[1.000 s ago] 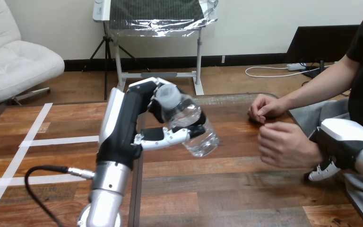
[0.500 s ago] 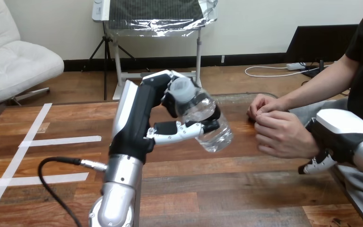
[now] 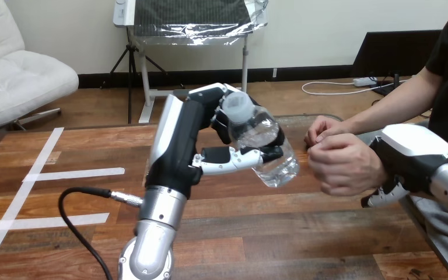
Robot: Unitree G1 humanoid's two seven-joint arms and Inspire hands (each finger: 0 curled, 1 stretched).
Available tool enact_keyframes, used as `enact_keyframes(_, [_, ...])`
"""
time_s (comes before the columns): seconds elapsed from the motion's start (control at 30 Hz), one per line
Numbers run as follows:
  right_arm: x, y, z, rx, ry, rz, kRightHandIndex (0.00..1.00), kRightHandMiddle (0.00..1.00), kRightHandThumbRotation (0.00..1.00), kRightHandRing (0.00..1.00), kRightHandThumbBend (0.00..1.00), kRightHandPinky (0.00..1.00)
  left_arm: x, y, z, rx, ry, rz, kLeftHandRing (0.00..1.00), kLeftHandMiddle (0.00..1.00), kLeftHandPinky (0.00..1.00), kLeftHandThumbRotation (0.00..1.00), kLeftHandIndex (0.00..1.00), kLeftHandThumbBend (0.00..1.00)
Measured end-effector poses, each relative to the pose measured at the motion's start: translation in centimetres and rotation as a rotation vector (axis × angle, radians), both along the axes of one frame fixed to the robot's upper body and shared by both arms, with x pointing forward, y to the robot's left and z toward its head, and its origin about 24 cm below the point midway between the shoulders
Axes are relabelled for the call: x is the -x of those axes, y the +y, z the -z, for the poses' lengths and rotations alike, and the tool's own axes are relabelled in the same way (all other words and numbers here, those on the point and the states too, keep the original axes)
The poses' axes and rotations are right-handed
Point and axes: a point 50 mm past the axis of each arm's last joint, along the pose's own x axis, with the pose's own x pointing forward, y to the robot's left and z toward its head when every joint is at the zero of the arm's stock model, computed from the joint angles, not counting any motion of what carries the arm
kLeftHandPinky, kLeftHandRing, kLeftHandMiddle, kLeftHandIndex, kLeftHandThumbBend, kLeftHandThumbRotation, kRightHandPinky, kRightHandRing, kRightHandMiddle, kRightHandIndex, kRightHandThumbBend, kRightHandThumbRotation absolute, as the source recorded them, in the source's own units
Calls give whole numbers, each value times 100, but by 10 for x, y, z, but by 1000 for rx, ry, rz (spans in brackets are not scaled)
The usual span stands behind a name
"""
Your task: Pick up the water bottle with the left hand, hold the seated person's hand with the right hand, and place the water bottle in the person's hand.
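Left hand [image 3: 189,131] grips the bottle [image 3: 275,169], tilted over mid-table just left of the person's near hand [image 3: 341,166], likely for handover. Right hand [image 3: 411,154] sits at the right, by the wrist of the person's near hand. Whether it grasps, I cannot tell.

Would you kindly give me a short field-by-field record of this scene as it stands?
left hand: fingers curled round the bottle
bottle: clear, tilted, held above the table
right hand: at the wrist of the person's nearer hand; grip unclear
person's nearer hand: curled, not holding the bottle
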Motion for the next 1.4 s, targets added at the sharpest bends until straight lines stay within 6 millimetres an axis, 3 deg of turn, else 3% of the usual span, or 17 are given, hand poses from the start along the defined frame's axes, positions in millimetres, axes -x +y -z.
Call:
enact_keyframes(0.87, [4, 28, -20, -19, -56, -135, 32, 28, 0, 20, 75, 15, -4, -5, 1, -10, 14, 21, 35, 40, 31, 0, 47, 61])
enact_keyframes(1.4, [9, 44, -29, -22, -83, -235, 35, 33, 0, 25, 77, 19, -4, -10, 4, -13, 24, 38, 36, 41, 32, 0, 47, 60])
